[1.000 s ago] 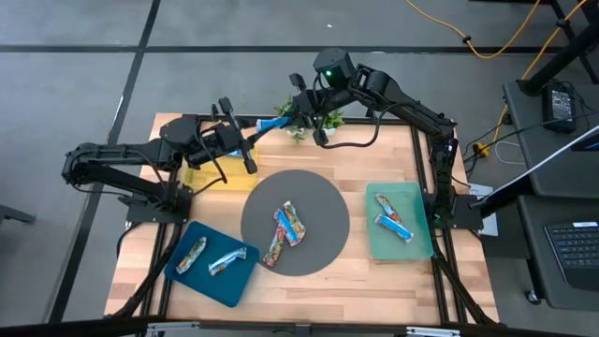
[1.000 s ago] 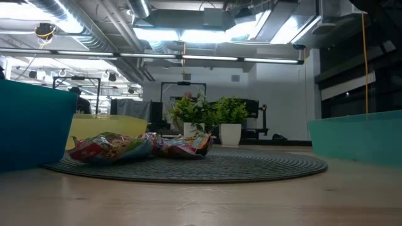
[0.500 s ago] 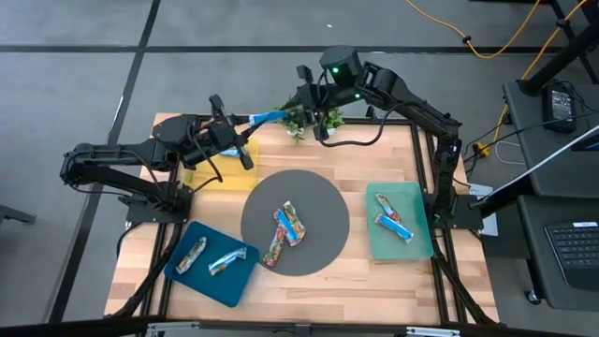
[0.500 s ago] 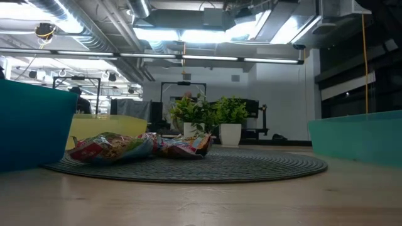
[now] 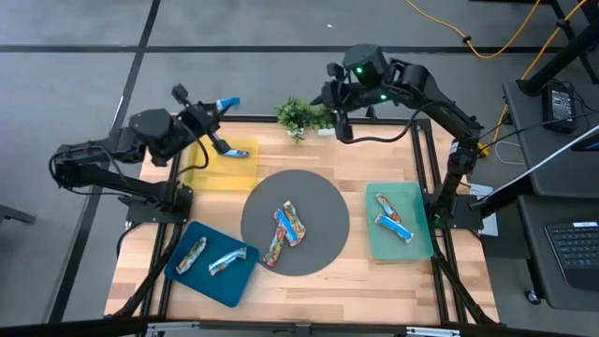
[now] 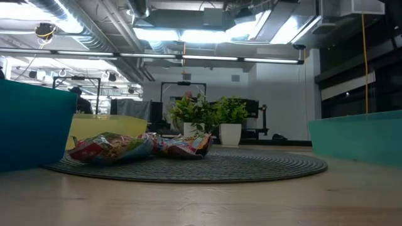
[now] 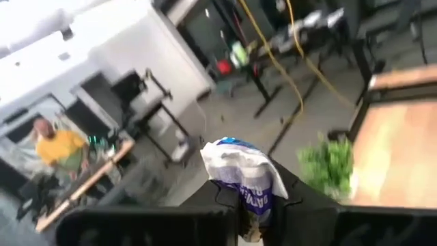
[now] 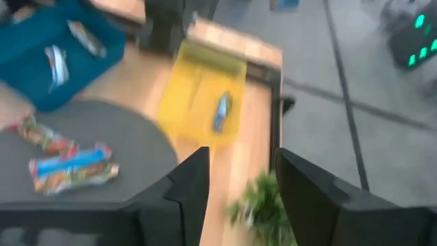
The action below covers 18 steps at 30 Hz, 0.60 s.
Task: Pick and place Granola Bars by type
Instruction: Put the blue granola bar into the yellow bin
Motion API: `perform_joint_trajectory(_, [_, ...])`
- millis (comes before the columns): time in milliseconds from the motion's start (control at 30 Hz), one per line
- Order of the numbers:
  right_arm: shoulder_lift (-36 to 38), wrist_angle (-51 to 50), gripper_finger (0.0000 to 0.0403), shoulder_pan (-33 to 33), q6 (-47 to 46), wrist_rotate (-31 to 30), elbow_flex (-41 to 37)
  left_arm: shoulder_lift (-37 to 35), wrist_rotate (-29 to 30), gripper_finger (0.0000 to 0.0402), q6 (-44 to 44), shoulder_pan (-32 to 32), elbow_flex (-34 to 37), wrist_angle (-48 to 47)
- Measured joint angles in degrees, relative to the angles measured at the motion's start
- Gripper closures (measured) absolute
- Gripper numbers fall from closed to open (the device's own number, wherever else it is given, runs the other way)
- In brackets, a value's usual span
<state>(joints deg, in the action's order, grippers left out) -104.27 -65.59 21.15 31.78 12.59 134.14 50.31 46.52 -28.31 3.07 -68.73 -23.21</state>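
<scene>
On the table (image 5: 374,271), a round grey mat (image 5: 296,222) carries three multicoloured granola bars (image 5: 285,229); the blue tray (image 5: 178,271) holds two silvery ones, the green tray (image 5: 412,245) two, the yellow tray (image 5: 208,176) one blue. The left gripper (image 5: 217,106), raised past the table's far edge, pinches a blue-and-white bar (image 7: 240,174). The right gripper (image 5: 339,117) hovers by the plant (image 5: 301,117), fingers (image 8: 184,188) spread.

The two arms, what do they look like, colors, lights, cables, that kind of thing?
Both arms are dark, nearly black, jointed links ending in two dark flat fingers. The right gripper has a round wrist housing with a green light and a black cable looping beneath it. The left gripper shows no light, only black brackets.
</scene>
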Motion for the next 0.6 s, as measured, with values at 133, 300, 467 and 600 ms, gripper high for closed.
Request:
perform_joint_trajectory(133, [0.33,-6.62,0.0244,0.00,-0.66,-3.88,0.01,-0.03,0.07,0.0388,4.84,0.00,-3.72,-9.95])
perform_joint_trajectory(300, [0.33,-10.46,0.0257,0.00,-3.32,-4.60,-0.02,-0.03,-0.29,0.0388,10.04,1.10,-5.99,-18.89])
perform_joint_trajectory(467, [0.33,-12.53,0.0265,0.00,-4.56,-4.58,-0.02,0.55,-5.78,0.0387,16.57,4.43,-5.72,-28.34])
perform_joint_trajectory(600, [0.33,-13.04,0.0266,0.00,-5.48,-4.56,-0.02,2.20,-9.67,0.0387,21.89,7.75,-5.68,-36.63])
